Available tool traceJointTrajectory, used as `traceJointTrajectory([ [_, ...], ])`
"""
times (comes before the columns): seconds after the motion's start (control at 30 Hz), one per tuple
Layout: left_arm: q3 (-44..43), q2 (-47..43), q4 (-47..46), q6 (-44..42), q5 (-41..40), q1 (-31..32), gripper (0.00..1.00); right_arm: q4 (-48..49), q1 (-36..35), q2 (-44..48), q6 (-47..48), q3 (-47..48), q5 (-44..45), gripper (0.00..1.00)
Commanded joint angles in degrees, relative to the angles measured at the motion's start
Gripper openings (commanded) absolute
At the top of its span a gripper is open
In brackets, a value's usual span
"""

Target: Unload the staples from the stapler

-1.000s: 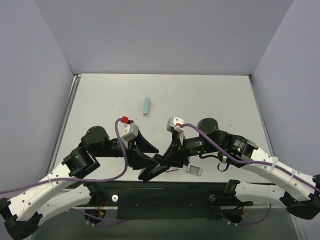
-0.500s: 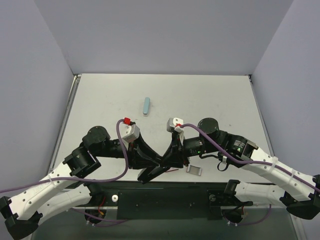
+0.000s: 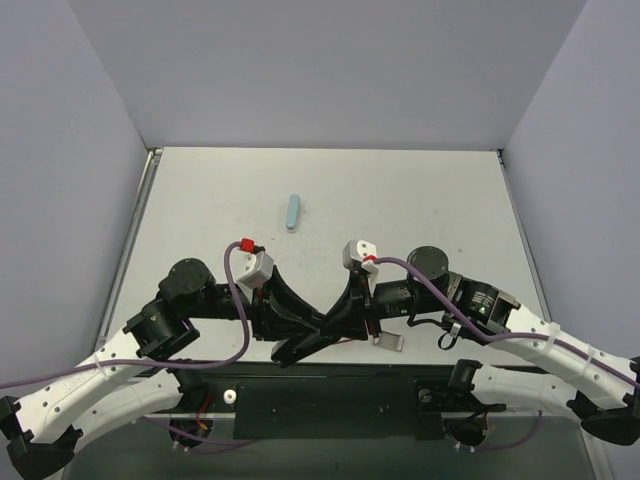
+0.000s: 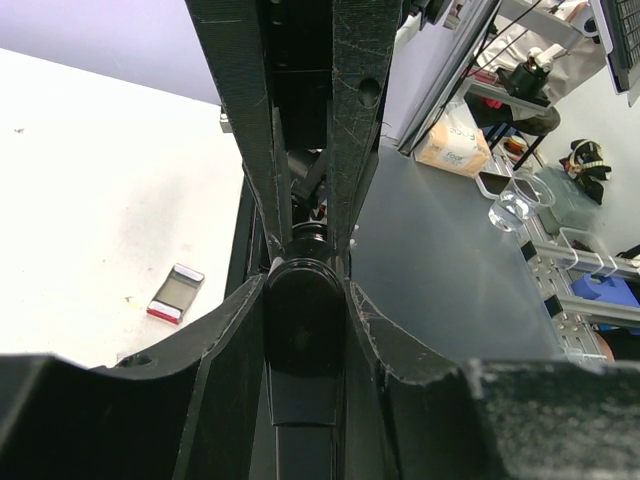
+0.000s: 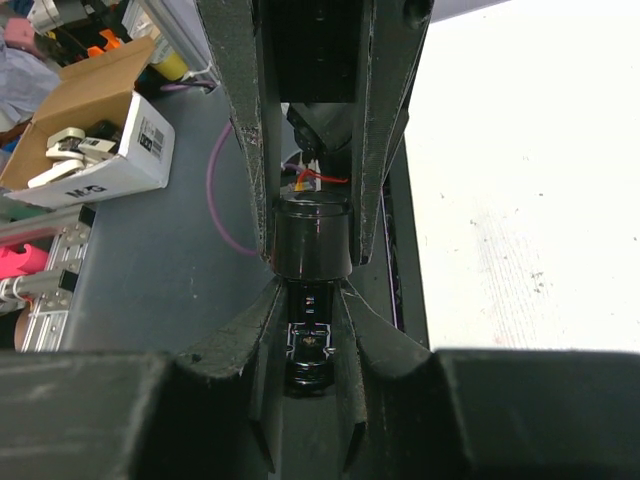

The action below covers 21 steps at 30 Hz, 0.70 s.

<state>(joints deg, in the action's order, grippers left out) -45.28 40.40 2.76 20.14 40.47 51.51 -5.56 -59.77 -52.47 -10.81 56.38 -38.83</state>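
Observation:
The black stapler (image 3: 295,348) hangs over the table's front edge, held between both arms. My left gripper (image 3: 305,322) is shut on its rounded black end (image 4: 305,330), with both fingers pressed against its sides. My right gripper (image 3: 340,318) faces it from the other side and is shut on the other part of the stapler (image 5: 312,245). A shiny metal channel (image 5: 313,345) shows between the right jaws. I cannot make out staples in it. In each wrist view the other gripper's fingers reach down from the top of the picture.
A small grey block with red and white ends (image 3: 388,340) (image 4: 175,293) lies on the table just right of the grippers. A light blue oblong piece (image 3: 292,211) lies farther back, mid-table. Grey walls enclose the table's left, right and far sides.
The left gripper's fingers have closed onto the stapler's end. The right wrist has shifted a little to the right, still gripping.

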Motion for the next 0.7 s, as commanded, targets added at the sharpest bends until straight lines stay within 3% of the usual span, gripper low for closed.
traceJointTrajectory([
  [0.0,-0.8,-3.3,-5.0,1.0,-1.4,-0.3,0.00,2.1,0.0,4.9,-1.8,-3.1,-1.4,0.00],
  [0.37,-0.3,-5.7,-5.0,1.7,-4.3,-0.3,0.00,6.8,0.0,10.9,-6.1,-12.7,0.2,0.00],
  [0.67,0.4,-4.8,-6.0,2.2,-4.3,-0.3,0.00,5.7,-0.1,8.5,-5.9,-8.2,2.2,0.00],
])
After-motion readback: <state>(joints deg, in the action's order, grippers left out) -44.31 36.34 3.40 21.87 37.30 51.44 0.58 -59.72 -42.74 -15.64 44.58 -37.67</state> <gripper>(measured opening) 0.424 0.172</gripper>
